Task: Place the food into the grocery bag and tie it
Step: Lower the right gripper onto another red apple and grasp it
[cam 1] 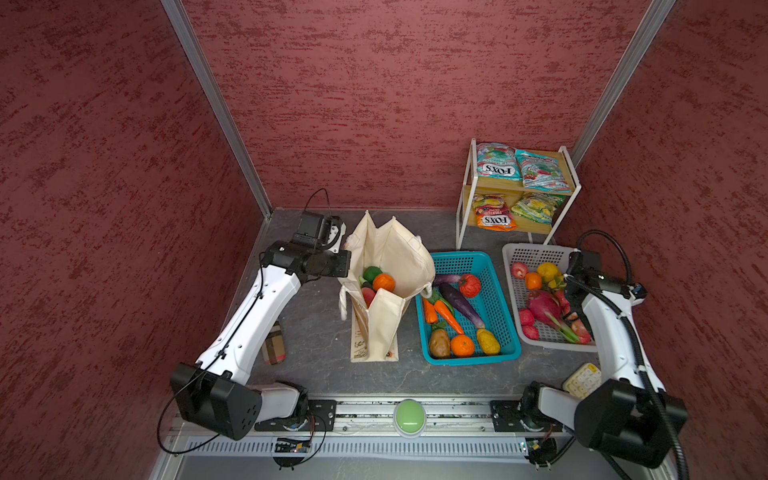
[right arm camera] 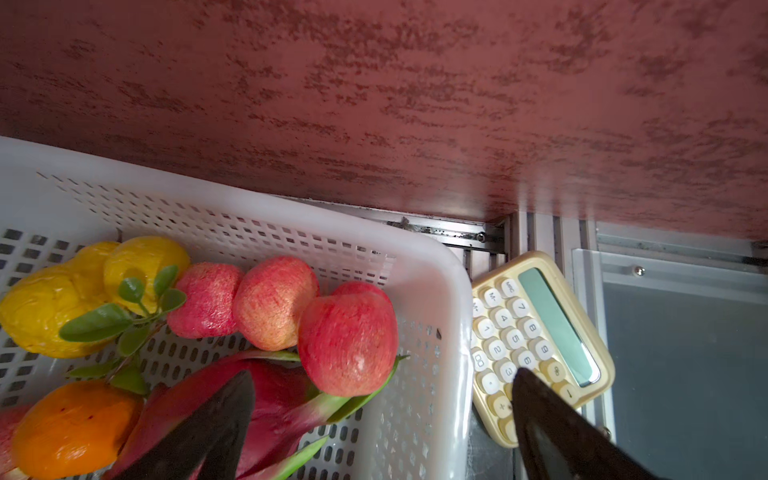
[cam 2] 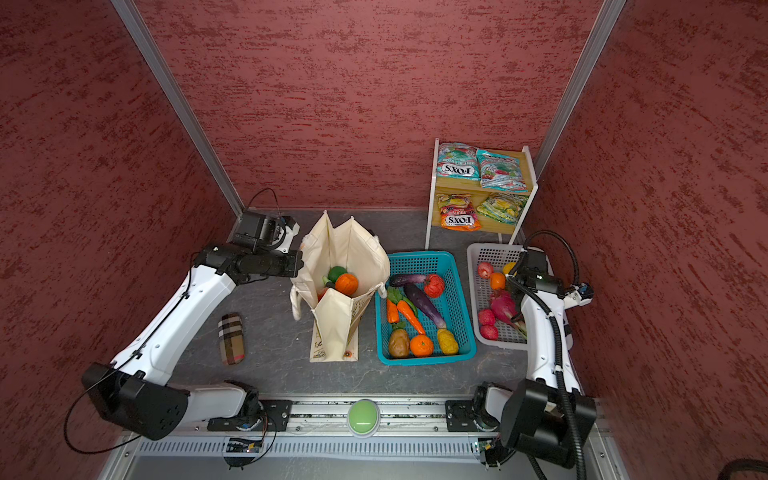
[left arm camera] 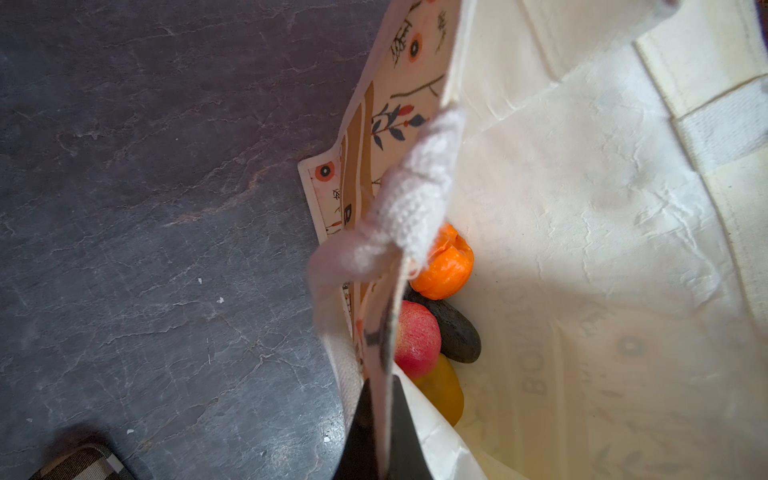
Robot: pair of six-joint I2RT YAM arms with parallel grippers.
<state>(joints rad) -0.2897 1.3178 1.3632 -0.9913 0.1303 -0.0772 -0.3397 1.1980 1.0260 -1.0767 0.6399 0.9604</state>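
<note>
Fingers (left arm camera: 409,432) of L gripper (left arm camera: 384,388) are pinched shut on the cream canvas rim of the grocery bag (cam 1: 405,253), stood upright at 9 o'clock of the teal mesh basket (cam 1: 457,262); a ribbed orange pumpkin (left arm camera: 446,266) & smooth red apple (left arm camera: 417,336) are seen inside. R gripper (right arm camera: 382,374) is spread wide w/ nothing held, over the perforated white plastic basket (right arm camera: 453,316), pink scaly dragon fruit (right arm camera: 282,390) beneath.
</note>
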